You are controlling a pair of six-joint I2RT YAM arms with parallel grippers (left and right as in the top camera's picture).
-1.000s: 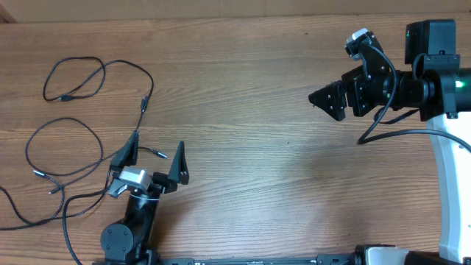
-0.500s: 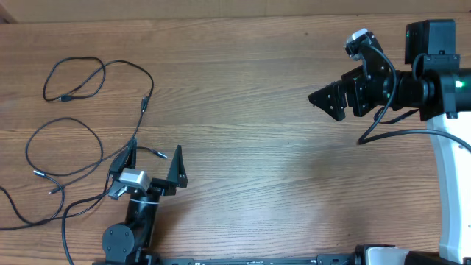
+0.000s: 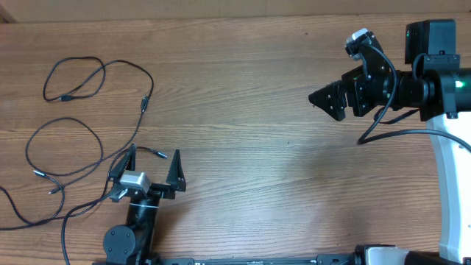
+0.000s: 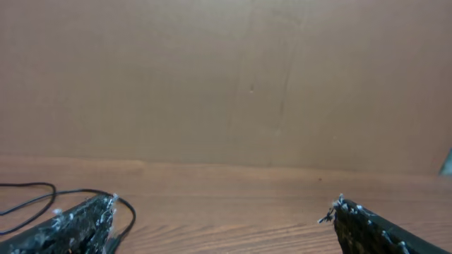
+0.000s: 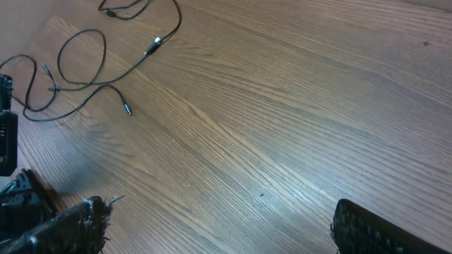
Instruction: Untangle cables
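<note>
I am seeing the cables lying in loose black loops on the left part of the wooden bench, running from the far side to the near edge, with small plugs at their ends. Some strands are crossing each other. The left gripper is sitting at the near left, just right of the loops, with its fingers spread wide and holding nothing. One short plug end is lying on the bench below them, and one cord is passing by the left finger in the picture; I cannot tell whether that cord and the finger are touching. In the left wrist view a cord is curving past that finger. The right gripper is hanging at the far right, well apart from the cables, fingers spread and empty.
</note>
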